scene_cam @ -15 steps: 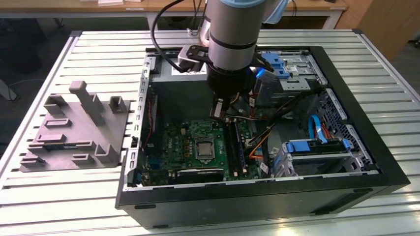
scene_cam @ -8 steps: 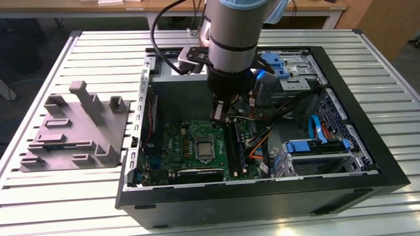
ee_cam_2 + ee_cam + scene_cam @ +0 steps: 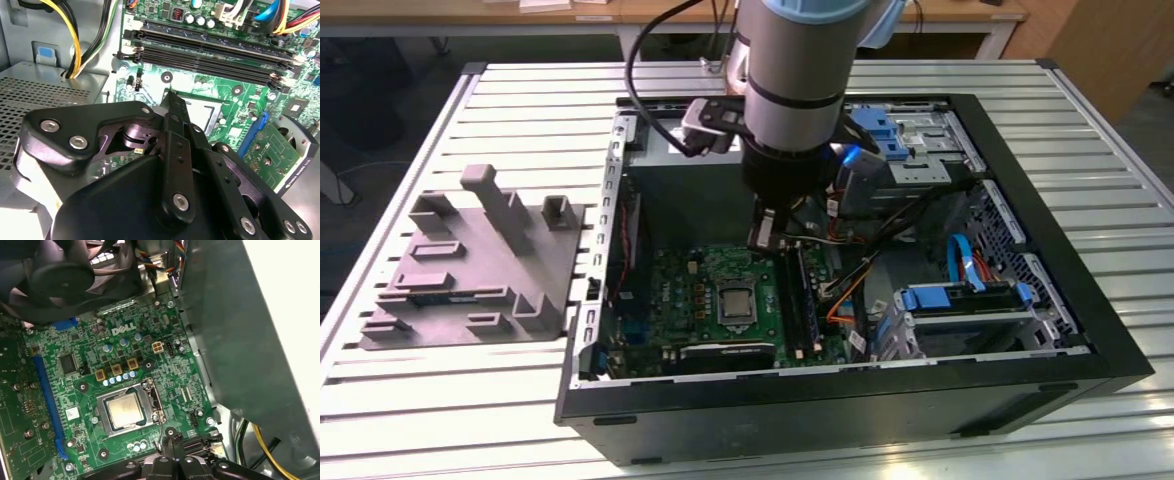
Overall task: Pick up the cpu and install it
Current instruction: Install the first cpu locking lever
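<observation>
while we are hovering above the motherboard [image 3: 125,355], the cpu [image 3: 123,408] is lying flat in its socket just beside our gripper [image 3: 169,439], whose fingertips are pressed together, holding nothing.

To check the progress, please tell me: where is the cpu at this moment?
The cpu sits in its socket on the green motherboard inside the computer case, seen in the first wrist view, below the gripper.
</observation>
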Action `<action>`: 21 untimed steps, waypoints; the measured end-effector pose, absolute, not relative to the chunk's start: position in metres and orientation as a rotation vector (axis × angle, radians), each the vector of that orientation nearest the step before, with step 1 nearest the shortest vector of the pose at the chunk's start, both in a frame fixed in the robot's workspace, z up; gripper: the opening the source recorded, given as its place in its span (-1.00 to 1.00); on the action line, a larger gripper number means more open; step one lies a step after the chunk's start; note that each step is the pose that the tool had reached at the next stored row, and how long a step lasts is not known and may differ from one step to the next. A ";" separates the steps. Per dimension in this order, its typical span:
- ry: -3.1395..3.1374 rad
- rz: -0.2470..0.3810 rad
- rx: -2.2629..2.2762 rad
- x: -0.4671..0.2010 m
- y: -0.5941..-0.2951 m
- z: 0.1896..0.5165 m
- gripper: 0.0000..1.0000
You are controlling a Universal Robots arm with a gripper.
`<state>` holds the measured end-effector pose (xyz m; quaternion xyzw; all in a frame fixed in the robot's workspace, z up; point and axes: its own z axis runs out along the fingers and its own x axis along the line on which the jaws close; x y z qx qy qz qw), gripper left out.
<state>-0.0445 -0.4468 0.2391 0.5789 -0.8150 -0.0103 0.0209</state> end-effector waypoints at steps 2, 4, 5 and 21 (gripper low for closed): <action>-2.524 -0.032 1.800 -0.045 -0.448 0.239 -0.79; -2.519 -0.031 1.806 -0.045 -0.450 0.239 -0.79; -2.516 -0.031 1.810 -0.045 -0.451 0.239 -0.79; -2.483 -0.030 1.854 -0.045 -0.462 0.238 -0.79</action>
